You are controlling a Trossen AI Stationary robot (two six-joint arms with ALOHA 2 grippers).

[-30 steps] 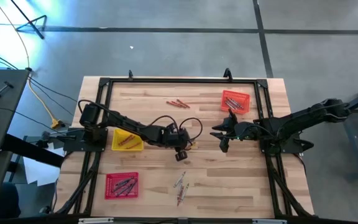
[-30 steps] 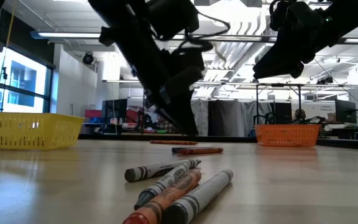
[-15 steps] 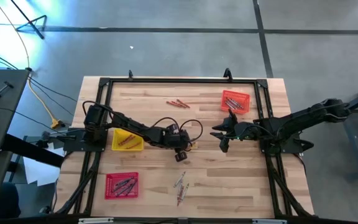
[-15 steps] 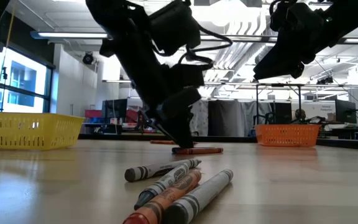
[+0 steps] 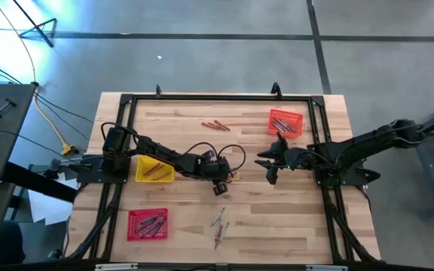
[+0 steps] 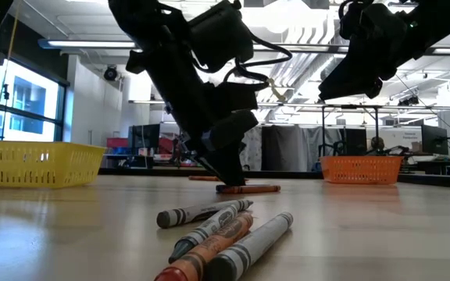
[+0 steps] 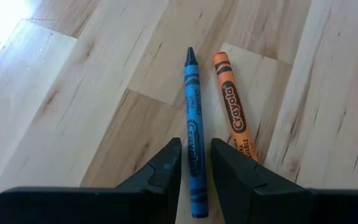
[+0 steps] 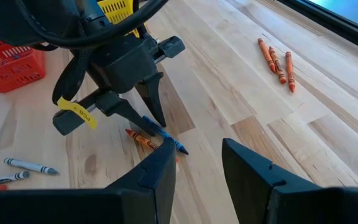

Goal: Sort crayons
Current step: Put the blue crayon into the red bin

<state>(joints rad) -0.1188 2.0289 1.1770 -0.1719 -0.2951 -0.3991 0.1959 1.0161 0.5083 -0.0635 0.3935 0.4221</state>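
**Ana:** While the right arm waits above the table's right half, the left gripper (image 7: 195, 163) is down at the middle of the table, its two fingers straddling a blue crayon (image 7: 192, 118), one on each side, with a narrow gap between them.

**Ben:** Is the blue crayon held yet?

**Ana:** It looks not: the crayon lies flat on the wood between the tips, and an orange crayon (image 7: 234, 112) lies just beside it, nearly touching at the far fingertip. So the step in hand reads as the pickup of the blue one.

**Ben:** And the right gripper (image 8: 197, 163)?

**Ana:** Its fingers stand apart and empty, aimed at the left arm's work from near the orange tray (image 5: 285, 122).

**Ben:** Where do the rest of the crayons sit?

**Ana:** Three orange-red crayons (image 5: 216, 125) lie loose toward the far edge, a grey and orange cluster (image 5: 218, 226) lies near the front edge, and some are already in the yellow tray (image 5: 154, 169), the red tray (image 5: 148, 224) and the orange one.

**Ben:** What does the next move call for?

**Ana:** Probably a clean close on the blue stick alone, keeping the neighbour out of the pinch, then a lift; no tray in sight clearly holds blue, so where it should go cannot be told
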